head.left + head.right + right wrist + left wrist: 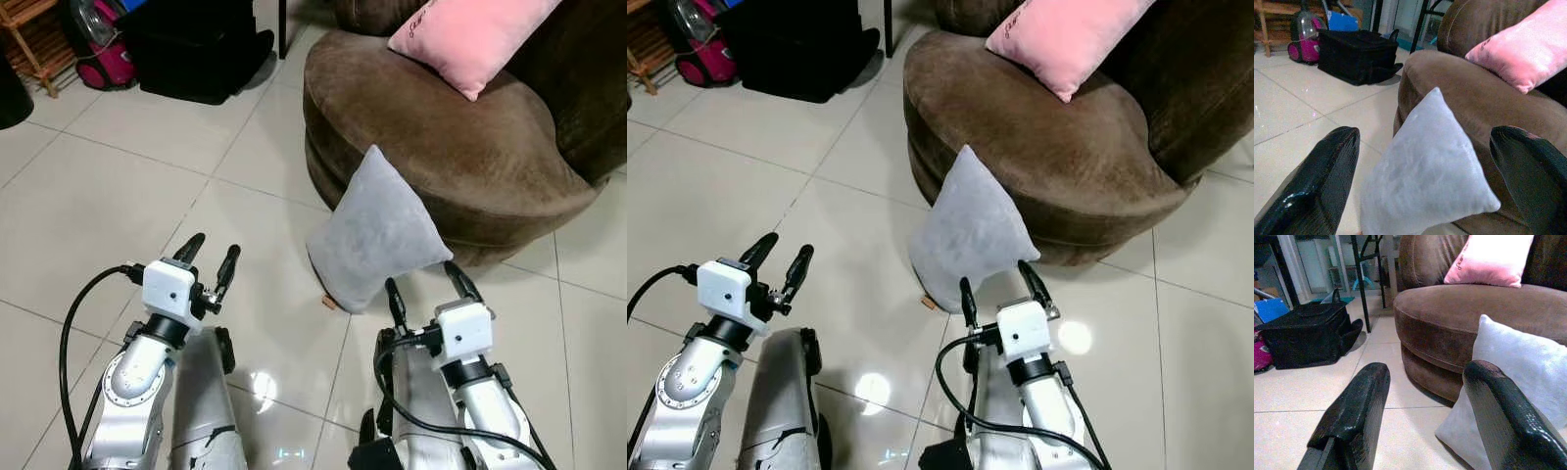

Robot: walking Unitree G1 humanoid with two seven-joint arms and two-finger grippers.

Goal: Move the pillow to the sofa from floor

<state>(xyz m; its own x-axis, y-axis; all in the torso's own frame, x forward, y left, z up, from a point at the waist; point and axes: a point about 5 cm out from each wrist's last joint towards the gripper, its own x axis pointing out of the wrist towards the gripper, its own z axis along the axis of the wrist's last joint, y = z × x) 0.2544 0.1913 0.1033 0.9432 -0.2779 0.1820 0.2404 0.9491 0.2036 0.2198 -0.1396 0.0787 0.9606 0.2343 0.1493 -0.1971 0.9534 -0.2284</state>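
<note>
The grey pillow [377, 235] stood on the tiled floor [118, 196] at the centre of the head frame, propped on its lower edge and leaning against the curved front of the brown sofa [460, 147], its top corner reaching up to the seat rim. A pink cushion [470, 34] already lay on the seat in the upper right.

My right gripper [426, 286] sat low in the frame, just below the pillow's lower right corner, fingers spread wide and holding nothing; through that wrist camera the pillow stood squarely between the two black fingers [1317, 181]. My left gripper [208, 259] hung at lower left, apart from the pillow, likewise open and empty, with the pillow off to one side of its view.

I judged the pillow light, soft and easily squashed, its velvety cover unlikely to slip. A pinch on a single corner would probably let it flop and swing, so I reckoned the better hold was across the plump body near the lower right edge, biting deep into the stuffing, with the left gripper free to steady the far side.
</note>
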